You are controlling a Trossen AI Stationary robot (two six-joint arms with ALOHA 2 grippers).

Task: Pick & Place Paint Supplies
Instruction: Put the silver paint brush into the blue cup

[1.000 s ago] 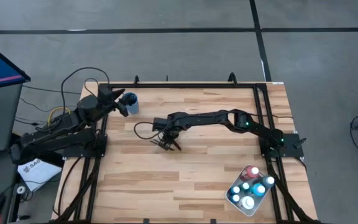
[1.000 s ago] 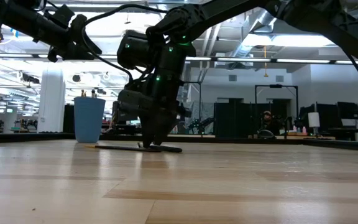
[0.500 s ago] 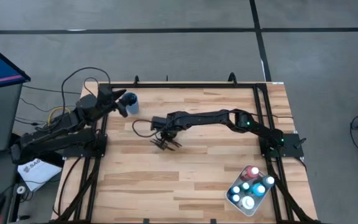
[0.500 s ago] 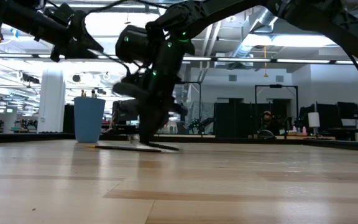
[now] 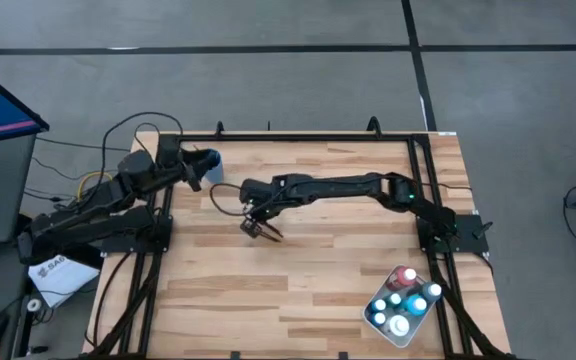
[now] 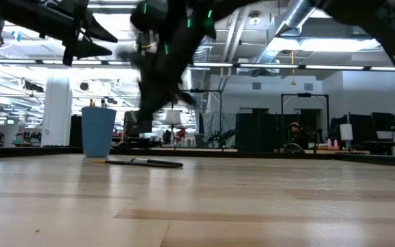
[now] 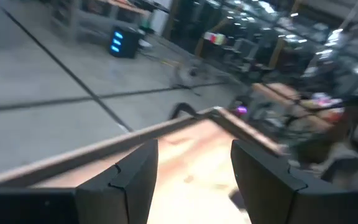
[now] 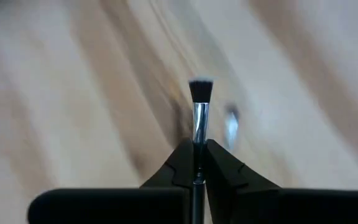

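The right gripper (image 8: 194, 163) has its jaws clamped on a paintbrush (image 8: 199, 118) above mid-bench, bristles pointing forward; the blue cup (image 5: 212, 163) lies toward ten o'clock, beside the half-open left gripper (image 5: 190, 168)

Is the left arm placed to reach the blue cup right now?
Probably yes: the left pincer hangs open right beside the blue cup, with nothing between; the right pincer is off mid-table, clamping a paintbrush.

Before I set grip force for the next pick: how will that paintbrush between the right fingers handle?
The paintbrush looks thin and stiff, probably very light. Pinched by the right gripper at one narrow point, it may pivot or slip.
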